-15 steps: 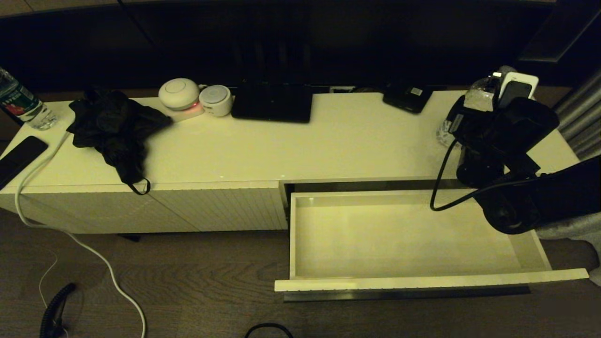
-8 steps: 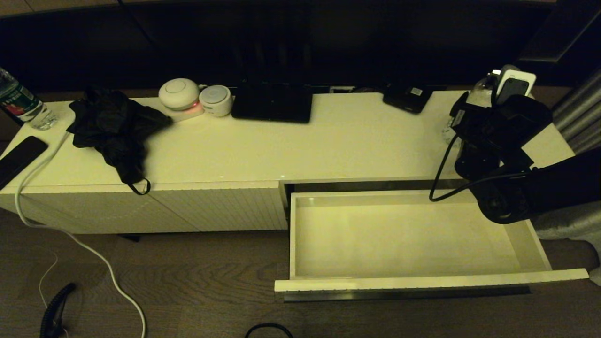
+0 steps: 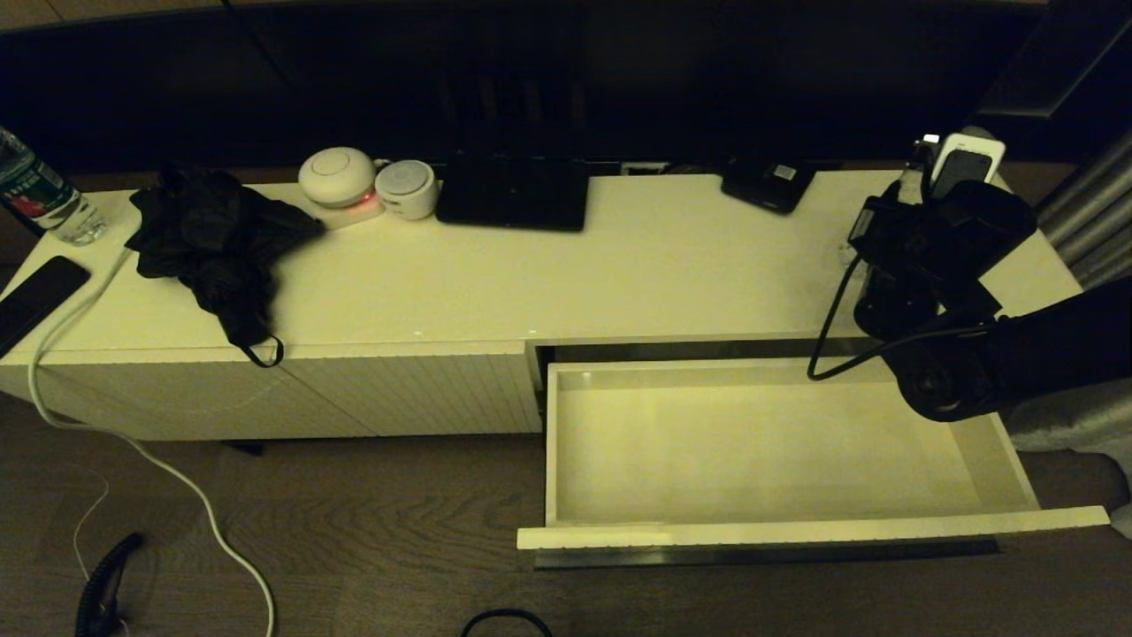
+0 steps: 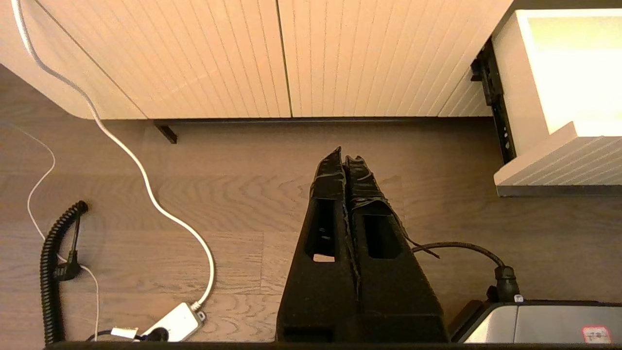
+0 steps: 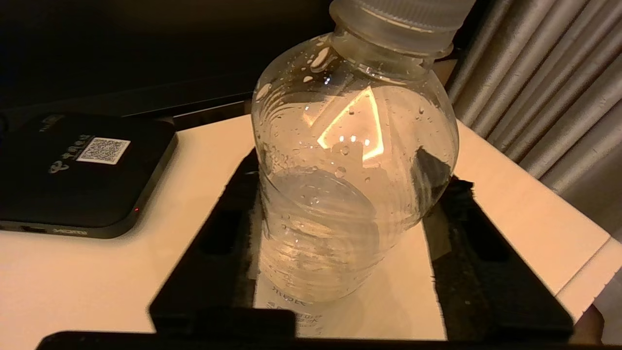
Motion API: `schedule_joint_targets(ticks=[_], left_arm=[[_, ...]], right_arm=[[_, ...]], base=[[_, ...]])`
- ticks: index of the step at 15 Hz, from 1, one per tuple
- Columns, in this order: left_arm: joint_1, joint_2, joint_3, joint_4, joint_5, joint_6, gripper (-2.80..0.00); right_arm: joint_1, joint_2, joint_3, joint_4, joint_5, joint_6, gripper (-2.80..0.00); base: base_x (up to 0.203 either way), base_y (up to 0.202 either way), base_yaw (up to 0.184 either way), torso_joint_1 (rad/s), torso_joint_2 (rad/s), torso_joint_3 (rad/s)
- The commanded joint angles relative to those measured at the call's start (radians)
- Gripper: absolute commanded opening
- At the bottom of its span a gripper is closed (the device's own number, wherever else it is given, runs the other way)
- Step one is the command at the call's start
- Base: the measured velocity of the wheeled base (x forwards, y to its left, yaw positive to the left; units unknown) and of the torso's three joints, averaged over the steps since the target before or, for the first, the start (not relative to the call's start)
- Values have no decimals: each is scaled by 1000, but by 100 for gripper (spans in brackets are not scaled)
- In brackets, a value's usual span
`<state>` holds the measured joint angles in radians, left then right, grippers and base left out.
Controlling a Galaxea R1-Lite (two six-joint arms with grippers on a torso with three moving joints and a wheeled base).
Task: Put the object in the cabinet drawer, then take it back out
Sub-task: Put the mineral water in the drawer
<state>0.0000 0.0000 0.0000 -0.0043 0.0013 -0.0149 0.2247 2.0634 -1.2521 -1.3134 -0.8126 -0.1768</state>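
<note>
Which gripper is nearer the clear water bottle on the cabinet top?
Right. The right gripper straddles the water bottle, one finger on each side of its body. The left gripper hangs over the floor in front of the cabinet, far from it.

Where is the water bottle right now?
The water bottle stands on the cabinet top's right end, between the right hand's fingers, beside the black box.

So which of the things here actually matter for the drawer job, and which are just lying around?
Job:
- water bottle, between the right gripper's fingers on the cabinet top
- open drawer, nothing inside

Lying about:
- black cloth
- second bottle
- set-top box
- phone
- white cable
</note>
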Motion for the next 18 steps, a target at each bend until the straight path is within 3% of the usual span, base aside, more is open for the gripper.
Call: schedule_joint_targets(ticks=[1,5,9,13,18], left_arm=[[0,-2,2,0,0,0,-280],[0,-2,1,0,0,0,-280],[0,-2,2,0,0,0,-280],[0,-2,0,0,0,0,-280],[0,-2,2,0,0,0,-280]], right_arm=[[1,-13,6,-8,-5,-5,-280],[26,-112,78,52,5,-64,-280],[73,-258,122,246,53,-126,-280],[155,-421,170,615,86,-144,-280],[242,-585,199,1132,227,-149,-280]], base=[[0,0,0,0,0,0],[0,0,0,0,0,0],[0,0,0,0,0,0],[0,0,0,0,0,0],[0,0,0,0,0,0]])
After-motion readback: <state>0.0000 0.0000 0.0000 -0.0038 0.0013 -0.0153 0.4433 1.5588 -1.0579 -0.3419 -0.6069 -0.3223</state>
